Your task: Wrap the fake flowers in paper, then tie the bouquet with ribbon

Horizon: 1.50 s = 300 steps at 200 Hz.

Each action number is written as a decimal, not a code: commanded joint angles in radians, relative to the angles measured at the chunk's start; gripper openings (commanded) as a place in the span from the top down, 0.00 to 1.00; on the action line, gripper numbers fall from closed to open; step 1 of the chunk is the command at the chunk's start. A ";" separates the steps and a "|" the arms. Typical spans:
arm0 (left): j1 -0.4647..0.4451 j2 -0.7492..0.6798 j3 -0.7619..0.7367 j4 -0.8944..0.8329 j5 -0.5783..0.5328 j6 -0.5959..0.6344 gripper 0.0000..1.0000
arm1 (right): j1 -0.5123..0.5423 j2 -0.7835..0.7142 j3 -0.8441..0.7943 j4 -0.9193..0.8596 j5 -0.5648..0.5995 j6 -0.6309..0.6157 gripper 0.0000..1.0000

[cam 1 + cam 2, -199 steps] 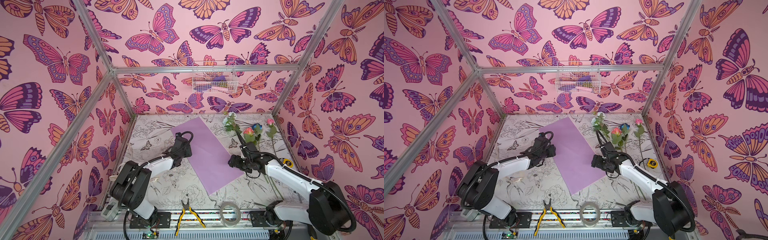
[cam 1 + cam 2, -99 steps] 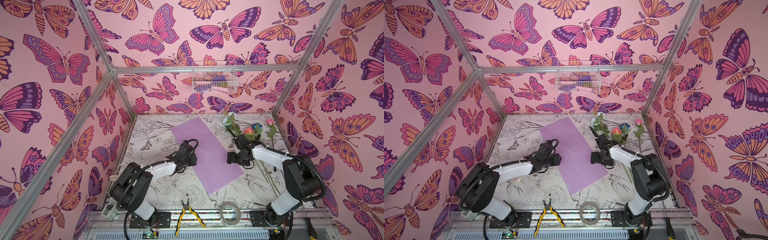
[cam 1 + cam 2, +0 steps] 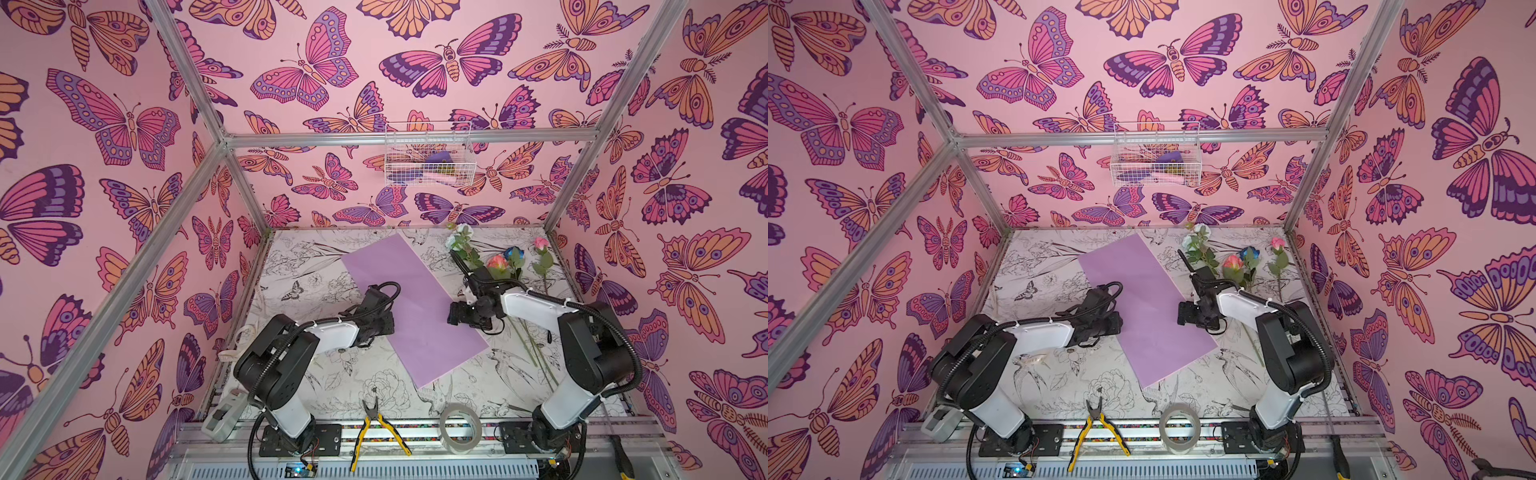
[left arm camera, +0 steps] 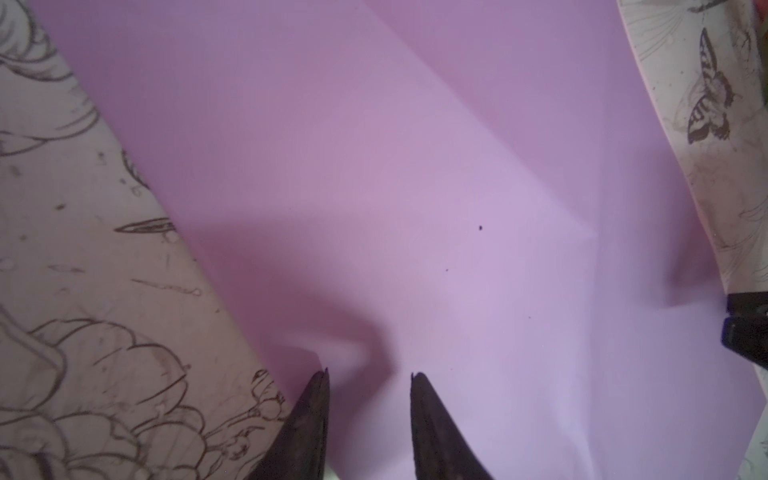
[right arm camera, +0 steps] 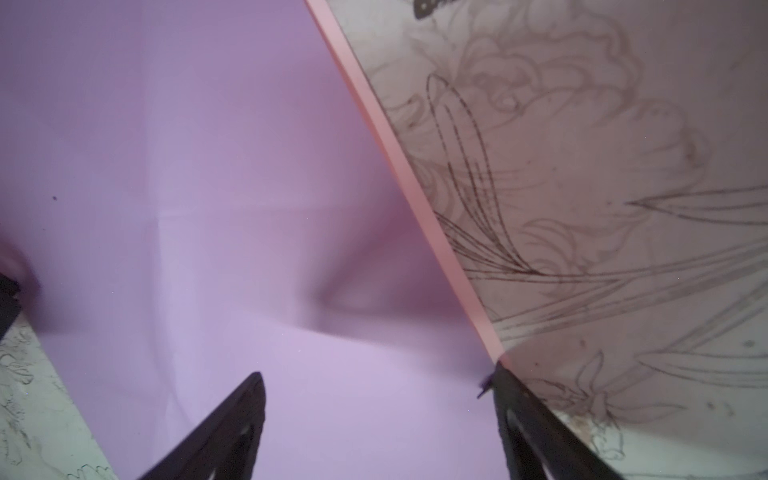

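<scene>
Flat rectangular lilac paper sheet (image 3: pixel 419 299) lies on the white table w/ black line-drawn flowers (image 3: pixel 311 270). Its long axis runs from 12 o'clock through table centre to approx 5 o'clock. No cone is formed and no ribbon is on it.

The four long-stemmed fake roses lie off the sheet at approx 1–2 o'clock: white head (image 3: pixel 461 232), coral-pink head (image 3: pixel 496 262), blue head (image 3: pixel 514 253), pink head (image 3: pixel 540 244). Green stems trail toward 5 o'clock, partly hidden under the R arm.

L gripper (image 3: pixel 388 326) sits at the sheet's 9 o'clock long edge. In the L wrist view (image 4: pixel 370 374) its dark fingertips stand apart w/ a narrow gap, one tip right at the paper's edge, the other over lilac. Can't tell if any paper is btwn them.

R gripper (image 3: pixel 452 318) sits at the opposite, 3 o'clock long edge, facing the L one across the sheet. In the R wrist view (image 5: pixel 378 378) its fingers are spread wide. One tip meets the thin pink strip along the paper's edge, the other is over the sheet.

Yellow-handled pliers (image 3: pixel 374 411) lie at 6 o'clock on the near rim, and a clear tape roll (image 3: pixel 460 446) is just beside them toward 5. A white wire basket (image 3: pixel 428 156) hangs on the back wall at 12.
</scene>
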 commanded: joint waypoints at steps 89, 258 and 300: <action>-0.013 0.046 -0.019 -0.039 -0.001 -0.021 0.73 | 0.007 0.003 -0.019 0.044 -0.157 0.043 0.15; -0.013 0.040 -0.028 -0.039 0.008 -0.055 0.71 | 0.015 0.085 0.015 0.039 -0.126 0.003 0.06; -0.014 0.061 -0.018 -0.038 0.010 -0.055 0.71 | 0.019 0.056 -0.046 0.134 -0.251 0.077 0.07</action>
